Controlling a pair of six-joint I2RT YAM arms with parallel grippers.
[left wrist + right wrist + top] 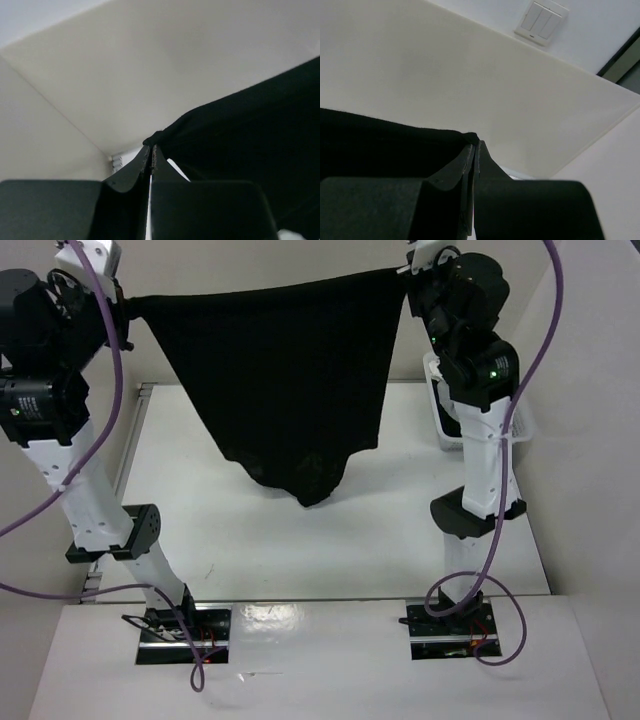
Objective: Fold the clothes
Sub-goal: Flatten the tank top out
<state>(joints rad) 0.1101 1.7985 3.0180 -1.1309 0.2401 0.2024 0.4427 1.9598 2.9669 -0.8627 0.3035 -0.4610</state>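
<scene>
The clothes, a plain black top, hang stretched in the air between my two raised arms, the lower end drooping to a point just above the white table. My left gripper is shut on its left corner; in the left wrist view the jaws pinch the black fabric at their tips. My right gripper is shut on the right corner, and the right wrist view shows the cloth running off leftward from the closed tips.
A white basket stands at the table's right edge behind the right arm. Beige walls enclose the table on the left and the back. A light switch is on the wall. Purple cables hang along both arms.
</scene>
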